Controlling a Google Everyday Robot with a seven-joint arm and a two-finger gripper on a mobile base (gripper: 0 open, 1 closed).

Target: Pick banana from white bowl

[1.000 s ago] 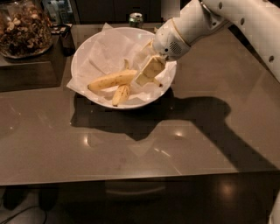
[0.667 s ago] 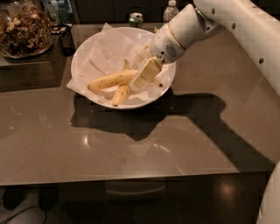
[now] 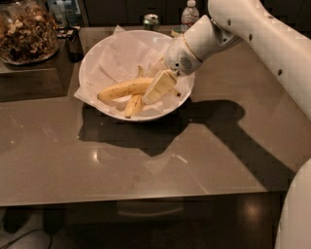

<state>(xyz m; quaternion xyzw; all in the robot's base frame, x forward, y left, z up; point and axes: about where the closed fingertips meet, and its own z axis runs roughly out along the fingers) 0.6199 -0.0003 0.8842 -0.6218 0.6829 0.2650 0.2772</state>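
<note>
The big white robot arm has swung since a moment ago. Its upper part now stands more upright and its lower part runs down the right side of the view. Its tip has slid only a little, down and to the left, and is still inside the bowl. The bananas have not moved.

The brown table holds everything. The white bowl sits on it near the back, wide and round, with crinkly white paper inside. A glass jar of brown snacks stands off to the left, well apart from the bowl.

The banana lies in the middle of the bowl. It is long, curved and yellow. A shorter banana lies just below it, and the two touch near the long one's middle.

The gripper is low in the bowl, right over the right end of the long banana. It hides part of that end. The gripper is still wide open, and it does not have the banana yet.

A water bottle and a can stand behind the bowl.

I think this is the grabbing step. The banana is not lifted yet. Next, the gripper needs to squeeze only the long banana, not the short one or the paper, and then go straight up.
</note>
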